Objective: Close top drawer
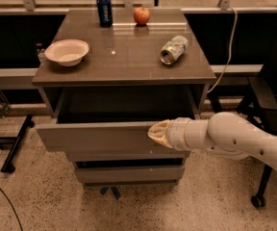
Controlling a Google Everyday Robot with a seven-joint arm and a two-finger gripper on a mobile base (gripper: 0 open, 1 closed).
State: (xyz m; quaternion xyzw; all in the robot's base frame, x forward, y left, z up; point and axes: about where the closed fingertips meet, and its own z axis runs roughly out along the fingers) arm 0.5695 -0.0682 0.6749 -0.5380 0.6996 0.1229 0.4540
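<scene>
Top drawer (pixel 95 137): rigid grey box, plain flat front, no handle. Prob. light on runners and nothing to grip, so push flat on the front. Stands well out of the cabinet, at 6 o'clock of tabletop (pixel 129 57). Gripper (pixel 153 132) at front's 3 o'clock end, tip touching it, looks closed, holding nothing.

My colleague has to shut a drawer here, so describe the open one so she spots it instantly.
Find the grey cabinet with a white bowl on top. Just under the top is the top drawer, pulled out, the gripper against its front. Unlike the two shallower fronts below, it is tall and stands open.
</scene>
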